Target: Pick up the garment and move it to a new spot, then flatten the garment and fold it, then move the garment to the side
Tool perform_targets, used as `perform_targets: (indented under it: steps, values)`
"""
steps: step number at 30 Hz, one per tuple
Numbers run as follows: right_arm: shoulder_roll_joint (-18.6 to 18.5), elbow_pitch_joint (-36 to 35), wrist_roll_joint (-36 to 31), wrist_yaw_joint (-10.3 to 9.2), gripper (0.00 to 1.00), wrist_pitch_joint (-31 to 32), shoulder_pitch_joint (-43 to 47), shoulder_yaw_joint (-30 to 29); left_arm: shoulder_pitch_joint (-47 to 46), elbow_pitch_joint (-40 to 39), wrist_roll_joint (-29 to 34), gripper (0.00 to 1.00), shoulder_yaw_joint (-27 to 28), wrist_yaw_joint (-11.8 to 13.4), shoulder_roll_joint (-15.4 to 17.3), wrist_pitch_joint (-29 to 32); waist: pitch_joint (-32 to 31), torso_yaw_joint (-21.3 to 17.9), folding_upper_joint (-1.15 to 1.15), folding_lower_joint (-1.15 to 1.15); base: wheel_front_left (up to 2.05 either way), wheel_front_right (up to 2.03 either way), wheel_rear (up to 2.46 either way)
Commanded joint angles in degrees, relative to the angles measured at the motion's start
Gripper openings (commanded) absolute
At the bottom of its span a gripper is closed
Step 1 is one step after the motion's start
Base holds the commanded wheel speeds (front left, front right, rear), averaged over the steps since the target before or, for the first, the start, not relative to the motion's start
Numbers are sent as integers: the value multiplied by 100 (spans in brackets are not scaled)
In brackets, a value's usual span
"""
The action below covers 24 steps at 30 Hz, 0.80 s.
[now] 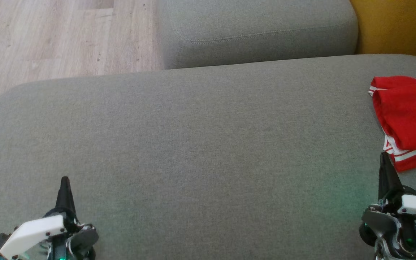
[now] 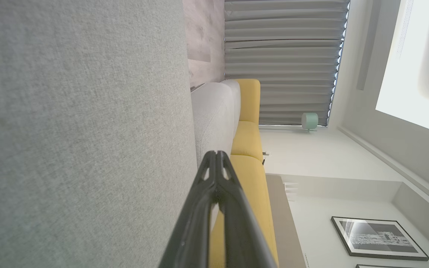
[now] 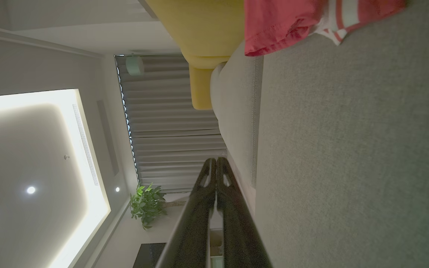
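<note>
Garment (image 1: pixel 408 115) folded on grey cushion (image 1: pixel 193 144), beside right hand (image 1: pixel 384 156).

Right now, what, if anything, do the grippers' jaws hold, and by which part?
Nothing. Left gripper and right gripper: jaws shut, empty; the garment lies ungrasped.

No legible text, no labels or numbers, framed picture (image 2: pixel 380 238) (detail too small to read)

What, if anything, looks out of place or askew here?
Only the garment: it lies loosely folded at the cushion's right side, running out of the head view. Nothing looks spilled or damaged. The left pincer and right pincer are shut and empty, the right close beside the garment.
</note>
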Motion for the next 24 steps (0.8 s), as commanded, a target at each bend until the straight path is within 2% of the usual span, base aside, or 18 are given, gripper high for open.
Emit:
perform_targets:
  steps: [1, 24]
  values:
    - [-33, -216, -25, 45, 0, 32, -291, 111, -297, -160, 63, 0, 201, -37, 39, 22, 0, 0, 0, 0, 0, 0, 0]
    - [-23, -215, -37, 45, 0, 43, -293, 96, -299, -159, 85, 0, 227, -37, 20, 43, 0, 0, 0, 0, 0, 0, 0]
